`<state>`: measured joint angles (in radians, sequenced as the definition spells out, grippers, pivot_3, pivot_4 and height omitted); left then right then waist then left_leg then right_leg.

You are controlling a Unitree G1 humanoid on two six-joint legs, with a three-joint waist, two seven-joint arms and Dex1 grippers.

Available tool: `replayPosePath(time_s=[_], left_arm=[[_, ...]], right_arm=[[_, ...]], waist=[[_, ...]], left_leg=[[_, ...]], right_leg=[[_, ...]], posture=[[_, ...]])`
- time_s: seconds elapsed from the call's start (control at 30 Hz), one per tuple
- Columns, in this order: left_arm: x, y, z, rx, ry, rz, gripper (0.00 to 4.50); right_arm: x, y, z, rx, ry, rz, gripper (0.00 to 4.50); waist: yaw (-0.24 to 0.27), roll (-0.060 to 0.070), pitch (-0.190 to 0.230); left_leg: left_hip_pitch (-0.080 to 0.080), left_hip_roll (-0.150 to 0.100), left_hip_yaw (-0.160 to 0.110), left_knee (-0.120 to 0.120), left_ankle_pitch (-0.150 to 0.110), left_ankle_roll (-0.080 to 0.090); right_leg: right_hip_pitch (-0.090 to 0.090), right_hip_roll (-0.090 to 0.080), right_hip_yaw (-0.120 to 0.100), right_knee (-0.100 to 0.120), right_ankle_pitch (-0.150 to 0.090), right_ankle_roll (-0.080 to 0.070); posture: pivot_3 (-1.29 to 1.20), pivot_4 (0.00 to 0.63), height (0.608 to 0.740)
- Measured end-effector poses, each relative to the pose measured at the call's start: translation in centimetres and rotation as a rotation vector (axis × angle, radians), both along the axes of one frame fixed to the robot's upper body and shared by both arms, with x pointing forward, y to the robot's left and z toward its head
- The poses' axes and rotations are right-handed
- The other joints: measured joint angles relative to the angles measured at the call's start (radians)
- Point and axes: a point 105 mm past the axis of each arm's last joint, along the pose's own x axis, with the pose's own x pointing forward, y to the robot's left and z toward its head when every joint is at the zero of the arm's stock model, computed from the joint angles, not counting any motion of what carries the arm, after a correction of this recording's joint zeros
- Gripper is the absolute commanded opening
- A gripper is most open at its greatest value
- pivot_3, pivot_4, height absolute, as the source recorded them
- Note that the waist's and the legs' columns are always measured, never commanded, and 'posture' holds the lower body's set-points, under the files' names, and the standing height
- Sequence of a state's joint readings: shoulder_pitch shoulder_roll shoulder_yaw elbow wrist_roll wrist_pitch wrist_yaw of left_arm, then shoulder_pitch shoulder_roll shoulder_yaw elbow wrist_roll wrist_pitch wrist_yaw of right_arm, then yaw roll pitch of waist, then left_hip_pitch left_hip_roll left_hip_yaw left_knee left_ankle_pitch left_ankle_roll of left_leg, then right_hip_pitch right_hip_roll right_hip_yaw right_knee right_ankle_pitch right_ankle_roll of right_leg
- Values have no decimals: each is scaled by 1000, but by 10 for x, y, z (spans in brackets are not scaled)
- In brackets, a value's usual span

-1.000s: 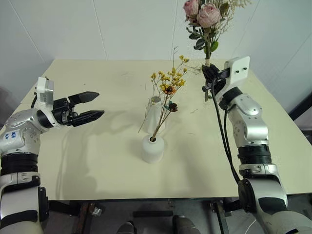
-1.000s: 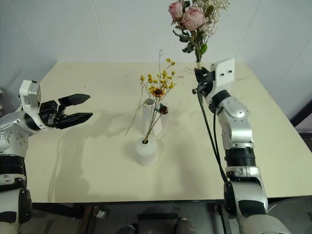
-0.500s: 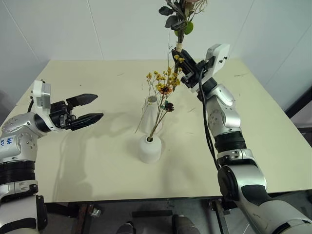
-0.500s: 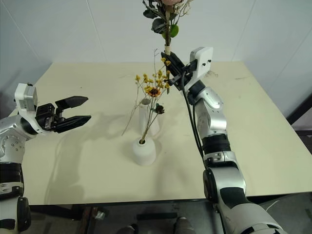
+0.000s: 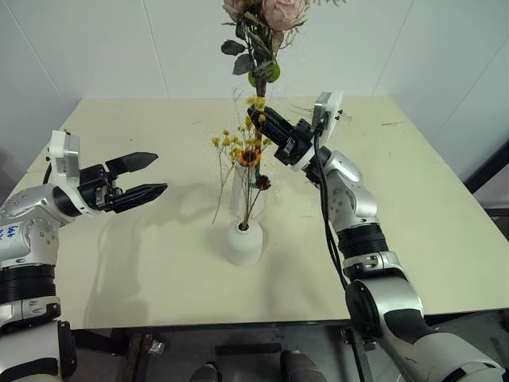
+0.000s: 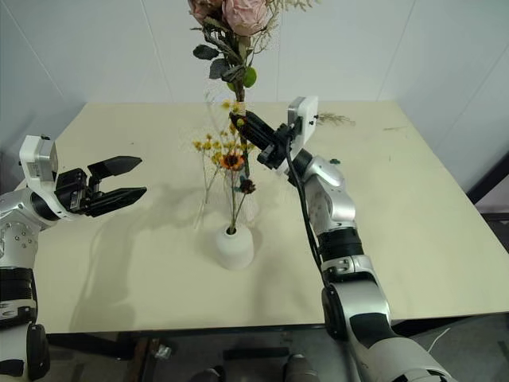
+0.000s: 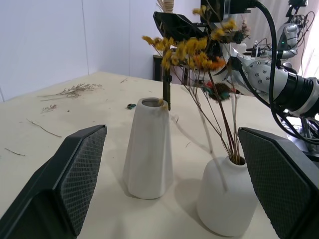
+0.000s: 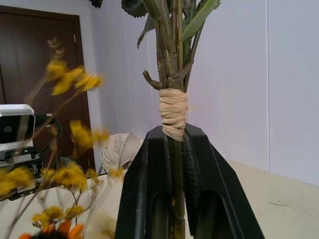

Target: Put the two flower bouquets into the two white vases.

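My right gripper [image 8: 174,164] clamped the rose bouquet [image 5: 266,24]; stem tips hung below it at the tall vase [image 7: 148,144] mouth. I judged a straight, slow descent best.

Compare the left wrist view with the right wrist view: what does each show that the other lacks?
Left wrist view: the tall vase and short vase on the table, the rose bouquet's stem end at the tall vase's mouth.

Right wrist view: the raffia tie just above the right claw, shut on the stems.

Both: the yellow flowers.
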<state>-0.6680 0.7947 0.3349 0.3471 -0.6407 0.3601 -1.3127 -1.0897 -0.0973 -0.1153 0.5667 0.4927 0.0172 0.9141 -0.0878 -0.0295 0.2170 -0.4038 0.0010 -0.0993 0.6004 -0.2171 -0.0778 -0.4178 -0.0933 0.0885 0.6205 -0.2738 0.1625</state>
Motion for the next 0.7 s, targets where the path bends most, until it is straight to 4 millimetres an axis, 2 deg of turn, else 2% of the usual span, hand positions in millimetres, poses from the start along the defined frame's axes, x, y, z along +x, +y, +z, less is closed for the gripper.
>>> replayPosePath(time_s=[0.2,0.57,0.7], left_arm=[[-2,-2,2,7,-9,-8,4500],[-2,-2,1,5,-4,-9,4500],[-2,-2,1,5,-4,-10,4500]], right_arm=[[-2,6,13,6,-41,12,8],[-5,4,19,-4,-81,-9,8],[-7,5,28,-1,-103,-12,8]], waist=[[1,0,0],[1,0,0],[1,0,0]], left_leg=[[0,0,0,-1,0,0],[0,0,0,-1,0,0],[0,0,0,-1,0,0]], right_leg=[[0,0,0,0,0,0],[0,0,0,0,0,0],[0,0,0,0,0,0]], posture=[[0,150,740],[0,150,740],[0,150,740]])
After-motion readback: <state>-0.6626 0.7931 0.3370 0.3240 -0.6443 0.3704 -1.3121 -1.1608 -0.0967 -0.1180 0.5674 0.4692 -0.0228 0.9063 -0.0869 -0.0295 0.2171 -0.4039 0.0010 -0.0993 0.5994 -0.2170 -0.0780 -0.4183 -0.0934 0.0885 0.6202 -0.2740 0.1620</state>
